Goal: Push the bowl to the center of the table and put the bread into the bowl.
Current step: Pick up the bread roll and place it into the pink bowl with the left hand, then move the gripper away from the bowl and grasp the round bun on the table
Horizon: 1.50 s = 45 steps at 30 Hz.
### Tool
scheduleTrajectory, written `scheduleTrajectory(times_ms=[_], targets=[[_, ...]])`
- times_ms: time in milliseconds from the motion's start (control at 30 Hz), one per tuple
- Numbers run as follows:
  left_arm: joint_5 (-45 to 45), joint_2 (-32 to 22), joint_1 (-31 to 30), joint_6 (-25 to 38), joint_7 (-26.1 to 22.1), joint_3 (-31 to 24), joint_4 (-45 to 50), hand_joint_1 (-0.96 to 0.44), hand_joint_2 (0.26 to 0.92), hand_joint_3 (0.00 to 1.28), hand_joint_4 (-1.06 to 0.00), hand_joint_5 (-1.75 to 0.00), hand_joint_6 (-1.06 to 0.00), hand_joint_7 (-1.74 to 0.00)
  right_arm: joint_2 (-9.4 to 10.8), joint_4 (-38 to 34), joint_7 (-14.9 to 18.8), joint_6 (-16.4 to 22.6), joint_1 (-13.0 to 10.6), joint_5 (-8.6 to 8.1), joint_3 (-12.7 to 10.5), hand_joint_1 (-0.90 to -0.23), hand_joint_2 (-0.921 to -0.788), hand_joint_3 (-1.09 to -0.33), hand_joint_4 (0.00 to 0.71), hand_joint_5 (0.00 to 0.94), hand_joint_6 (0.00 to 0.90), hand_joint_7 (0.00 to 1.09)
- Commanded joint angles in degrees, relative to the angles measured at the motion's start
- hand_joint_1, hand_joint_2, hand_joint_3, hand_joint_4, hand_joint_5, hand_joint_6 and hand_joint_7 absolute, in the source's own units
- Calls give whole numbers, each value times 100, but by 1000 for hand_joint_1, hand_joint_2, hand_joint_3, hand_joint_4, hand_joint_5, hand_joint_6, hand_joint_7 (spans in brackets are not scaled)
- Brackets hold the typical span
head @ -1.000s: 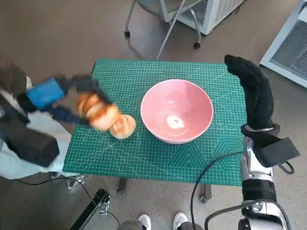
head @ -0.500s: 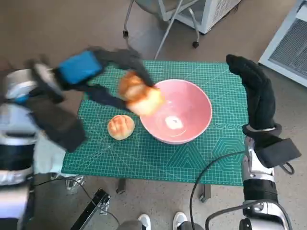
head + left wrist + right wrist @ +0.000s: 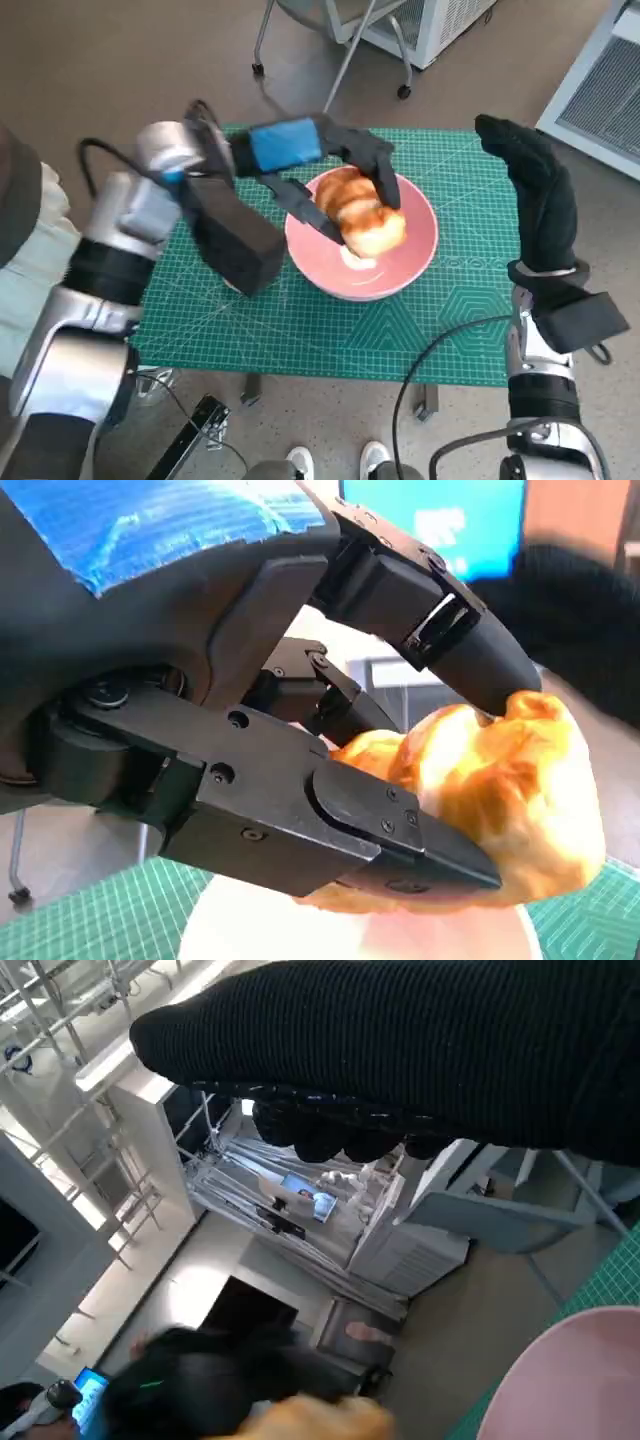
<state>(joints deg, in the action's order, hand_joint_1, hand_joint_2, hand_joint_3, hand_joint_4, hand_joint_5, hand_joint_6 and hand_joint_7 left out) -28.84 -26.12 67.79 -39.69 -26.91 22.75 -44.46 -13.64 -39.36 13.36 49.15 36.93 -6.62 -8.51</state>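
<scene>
My left hand (image 3: 300,147), black with blue tape, holds a golden bread (image 3: 362,212) between its fingers, right over the inside of the pink bowl (image 3: 405,262). The bowl stands about mid-table on the green mat (image 3: 300,325). In the left wrist view the fingers (image 3: 330,810) clamp the bread (image 3: 510,790) from both sides, with the pale bowl (image 3: 250,935) below. My gloved right hand (image 3: 535,190) is raised beside the bowl's right side, holding nothing. The right wrist view shows the glove (image 3: 400,1050) and a part of the bowl (image 3: 575,1380).
A second roll seen earlier on the mat is now hidden under my left forearm (image 3: 235,245). Chair legs on castors (image 3: 335,60) stand beyond the table's far edge, and a white cabinet (image 3: 600,90) stands at the right. A person's shoes (image 3: 300,462) show near the front edge.
My left hand has carried the bread from the table's left side rightwards to over the bowl. Its forearm now covers the second roll. The right hand has stayed put.
</scene>
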Motion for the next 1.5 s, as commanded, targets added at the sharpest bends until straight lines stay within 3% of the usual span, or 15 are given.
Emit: scheduleTrajectory(times_ms=[33, 67, 133, 267, 433, 633, 800, 1233, 1500], targets=[[-278, 72, 222, 132, 63, 171, -421, 25, 899, 253, -331, -938, -452, -972, -84, 34, 70, 6, -201, -40, -45, -605, -921, -779, 374, 12, 42, 727], [-310, 75, 228, 188, 32, 192, -449, 34, 899, 207, -340, -637, -425, -739, -91, 43, 68, 13, -208, -39, -51, -604, -921, -779, 374, 12, 42, 725], [-351, 95, 228, 444, -147, 222, -453, 41, 880, 126, -246, -266, -320, -431, -106, 63, 62, 31, -226, -36, -64, -601, -921, -779, 374, 11, 41, 722], [-333, 117, 206, 1012, -596, 245, -236, 36, 841, 58, -80, -55, -196, -221, -126, 86, 29, 75, -257, -11, -75, -599, -921, -781, 376, 11, 40, 715], [-248, 47, 108, 1143, -767, 187, 77, 20, 832, 37, -85, -32, -210, -187, -141, 51, -9, 130, -258, 16, -85, -598, -921, -789, 377, 11, 40, 711], [-330, -93, 27, 642, -307, 146, 117, 11, 839, 14, -336, -47, -499, -187, -123, 1, -66, 161, -238, 73, -73, -598, -921, -793, 377, 10, 41, 707], [-375, -311, -28, 364, -69, 108, 258, 18, 843, 9, -477, -91, -631, -232, -103, 0, -74, 155, -227, 94, -44, -595, -921, -800, 378, 9, 42, 705], [-71, -1172, -654, 406, -377, -367, 1414, 11, 843, 3, -543, -99, -675, -279, -27, 34, -24, 142, -250, 28, 3, -578, -921, -805, 381, 9, 47, 706], [21, -1712, -1318, 229, -475, -592, 1905, 14, 846, 1, -556, -85, -577, -479, 6, 26, 20, 124, -261, -18, 21, -577, -921, -806, 384, 10, 47, 706]])
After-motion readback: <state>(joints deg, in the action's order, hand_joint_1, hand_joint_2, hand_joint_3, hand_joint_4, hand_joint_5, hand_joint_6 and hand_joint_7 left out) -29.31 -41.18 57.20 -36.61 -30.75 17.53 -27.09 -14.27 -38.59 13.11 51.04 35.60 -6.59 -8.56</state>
